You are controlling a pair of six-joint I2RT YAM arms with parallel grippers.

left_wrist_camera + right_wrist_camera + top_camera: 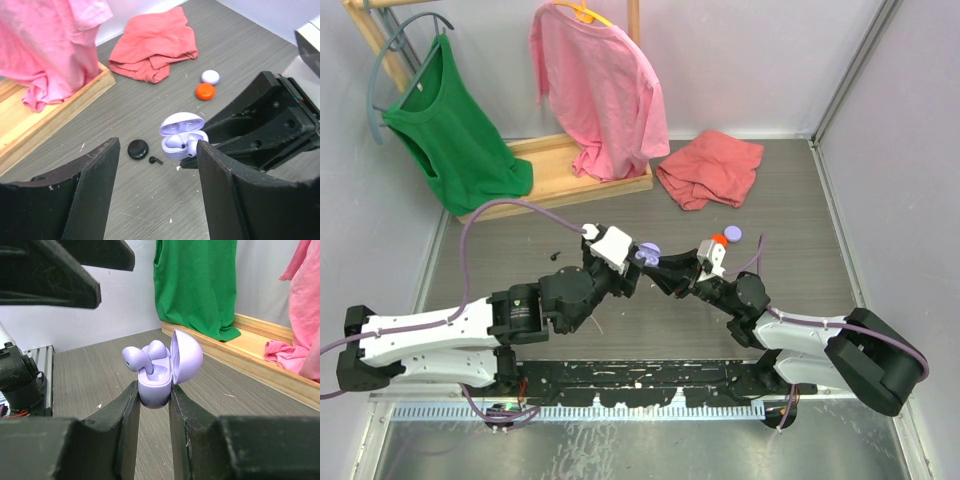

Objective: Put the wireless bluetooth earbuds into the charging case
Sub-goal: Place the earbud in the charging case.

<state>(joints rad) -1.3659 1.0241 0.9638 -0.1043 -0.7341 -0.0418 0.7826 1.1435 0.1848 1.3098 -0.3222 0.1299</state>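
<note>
My right gripper is shut on the open lavender charging case and holds it above the table, lid up. One lavender earbud stands high in its socket, stem down; a second sits behind it. My left gripper is open and empty, hovering close to the case, its right finger beside the front bud. A black earbud lies on the table next to a black round case. In the top view both grippers meet at the case.
A red-orange round case and a closed lavender round case lie beyond. A crumpled red cloth is at the back. A wooden rack base with a pink shirt and a green shirt stands back left.
</note>
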